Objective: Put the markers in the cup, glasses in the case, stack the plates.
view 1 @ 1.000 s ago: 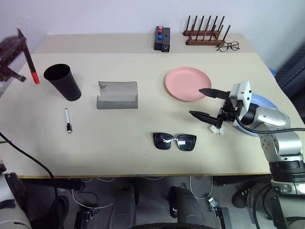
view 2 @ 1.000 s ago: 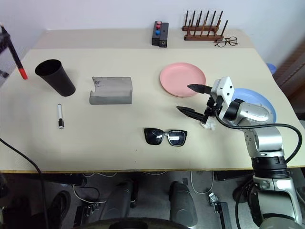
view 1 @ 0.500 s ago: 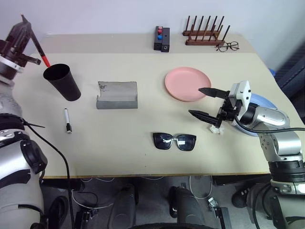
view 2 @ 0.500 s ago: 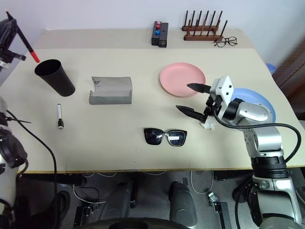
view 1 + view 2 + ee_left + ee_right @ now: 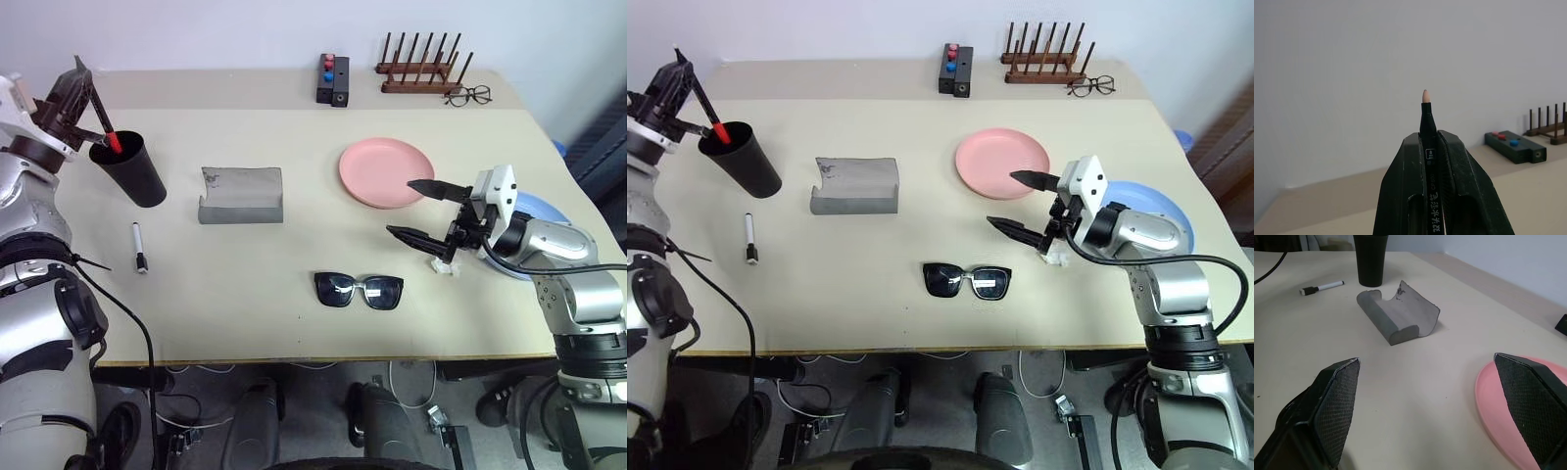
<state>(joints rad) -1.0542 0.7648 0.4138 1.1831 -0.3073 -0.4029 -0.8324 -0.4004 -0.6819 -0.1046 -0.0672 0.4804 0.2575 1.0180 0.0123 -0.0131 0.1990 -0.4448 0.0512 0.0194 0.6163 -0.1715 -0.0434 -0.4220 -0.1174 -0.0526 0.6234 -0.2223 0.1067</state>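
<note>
Left end effector [image 5: 86,103] is clenching a black marker with a red end [image 5: 104,128], fingers pinched tight on its barrel; the red end is dipping into the mouth of the black cup [image 5: 130,168] at the far left of the surface [image 5: 245,294]. In the left wrist view the marker's pale tip [image 5: 1425,96] is sticking up past the fingers [image 5: 1400,186].

Second marker [image 5: 139,247], white barrel with black cap, is lying flat on the surface in front of the cup, apart from it.

Grey case [image 5: 241,195] is sitting open to the right of the cup. Sunglasses [image 5: 359,290] are lying folded near the front edge, well apart from the case.

Pink plate [image 5: 384,172] is resting right of the case. Blue plate [image 5: 534,208] is sitting near the right edge, mostly hidden behind the right arm, not stacked with the pink one.

Right end effector [image 5: 416,209] is hovering released, fingers spread wide, holding nothing, between the pink plate and the sunglasses.

Wooden peg rack [image 5: 421,69], clear spectacles [image 5: 468,95] and a dark box with red and blue buttons [image 5: 333,78] are sitting at the far edge.
</note>
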